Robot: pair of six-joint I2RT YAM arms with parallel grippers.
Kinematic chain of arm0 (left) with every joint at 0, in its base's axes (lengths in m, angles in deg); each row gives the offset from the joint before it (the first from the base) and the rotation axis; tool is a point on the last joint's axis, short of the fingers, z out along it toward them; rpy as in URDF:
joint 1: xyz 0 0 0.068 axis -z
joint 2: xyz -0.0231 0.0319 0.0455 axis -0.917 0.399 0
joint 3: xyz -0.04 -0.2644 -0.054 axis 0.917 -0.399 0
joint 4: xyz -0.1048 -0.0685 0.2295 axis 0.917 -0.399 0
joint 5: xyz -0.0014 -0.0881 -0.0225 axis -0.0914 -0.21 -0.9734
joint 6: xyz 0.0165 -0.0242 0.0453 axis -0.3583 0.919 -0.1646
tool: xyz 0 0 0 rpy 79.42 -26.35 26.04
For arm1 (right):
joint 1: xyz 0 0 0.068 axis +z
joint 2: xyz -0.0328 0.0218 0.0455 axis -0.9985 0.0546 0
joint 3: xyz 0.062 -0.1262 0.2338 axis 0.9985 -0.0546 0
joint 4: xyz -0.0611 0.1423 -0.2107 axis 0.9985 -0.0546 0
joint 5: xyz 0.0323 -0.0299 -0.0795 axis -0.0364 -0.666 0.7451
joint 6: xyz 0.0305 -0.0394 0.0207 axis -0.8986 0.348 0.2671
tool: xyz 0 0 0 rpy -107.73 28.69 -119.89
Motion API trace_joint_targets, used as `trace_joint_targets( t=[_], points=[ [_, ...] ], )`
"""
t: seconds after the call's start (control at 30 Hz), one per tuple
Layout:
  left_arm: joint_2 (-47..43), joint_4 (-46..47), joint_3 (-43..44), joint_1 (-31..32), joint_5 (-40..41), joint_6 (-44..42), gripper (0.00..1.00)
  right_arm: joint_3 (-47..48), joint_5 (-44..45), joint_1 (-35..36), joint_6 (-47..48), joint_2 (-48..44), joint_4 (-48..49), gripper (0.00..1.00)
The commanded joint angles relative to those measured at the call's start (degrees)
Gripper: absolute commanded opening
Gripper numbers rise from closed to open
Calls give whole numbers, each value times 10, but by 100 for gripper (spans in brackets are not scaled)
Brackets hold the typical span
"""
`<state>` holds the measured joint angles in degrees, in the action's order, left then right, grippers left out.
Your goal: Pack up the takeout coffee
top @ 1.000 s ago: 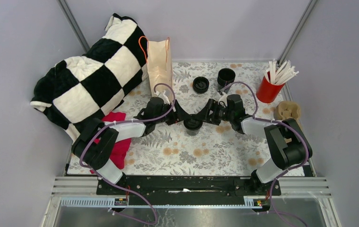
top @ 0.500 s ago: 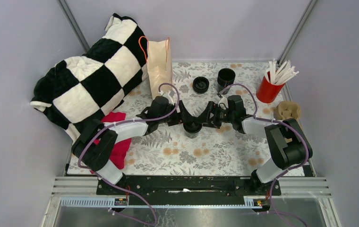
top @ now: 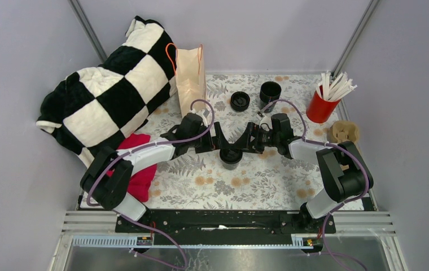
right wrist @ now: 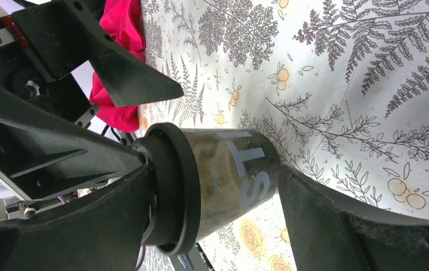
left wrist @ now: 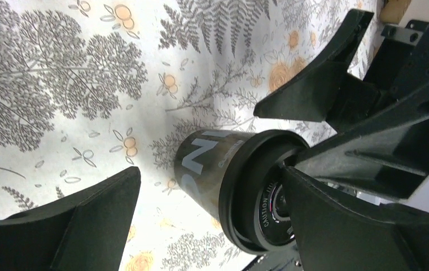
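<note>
The takeout coffee (top: 230, 155), a small black cup with white lettering and a round black lid, stands on the floral tablecloth mid-table. Both arms meet at it. My left gripper (top: 218, 145) is open wide: in the left wrist view (left wrist: 211, 172) one finger stays well clear of the cup's (left wrist: 212, 164) base side and the other sits by the lid. My right gripper (top: 245, 144) is open too; in the right wrist view (right wrist: 212, 169) one fingertip lies over the lid and the other close by the base of the cup (right wrist: 229, 169). The brown paper bag (top: 191, 73) stands at the back left.
A stack of black cups (top: 270, 90) and a stack of lids (top: 240, 100) stand behind the grippers. A red cup of straws (top: 320, 106) and a cardboard carrier (top: 345, 131) are at the right. A checkered blanket (top: 105, 96) and red cloth (top: 139, 172) lie left.
My left gripper's jaws have spread wider around the cup. Both grippers and the cup have shifted slightly toward the near edge.
</note>
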<state>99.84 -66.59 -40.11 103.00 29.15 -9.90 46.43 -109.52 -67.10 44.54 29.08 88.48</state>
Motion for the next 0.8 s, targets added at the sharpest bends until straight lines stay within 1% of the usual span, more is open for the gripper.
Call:
trace_joint_targets(
  t=[0.0, 0.23, 0.4, 0.47, 0.53, 0.7, 0.77],
  points=[
    [-40, -29, 14, 7, -35, -11, 99, 12, 33, 2, 42, -2, -58, 86],
    [-74, 4, -3, 2, -83, 12, 99, 12, 29, 4, 42, -7, -59, 86],
    [-71, 61, -35, 0, -125, 36, 99, 12, 29, 6, 41, -21, -63, 86],
    [-63, 100, -61, -5, -149, 53, 99, 14, 29, 6, 41, -22, -66, 87],
    [-53, 113, -72, -7, -161, 63, 96, 15, 30, 6, 43, -21, -67, 87],
    [-47, 103, -79, -9, -138, 60, 87, 14, 28, 7, 42, -23, -66, 87],
    [-37, 103, -83, -8, -133, 55, 86, 14, 27, 8, 41, -22, -65, 87]
  ],
)
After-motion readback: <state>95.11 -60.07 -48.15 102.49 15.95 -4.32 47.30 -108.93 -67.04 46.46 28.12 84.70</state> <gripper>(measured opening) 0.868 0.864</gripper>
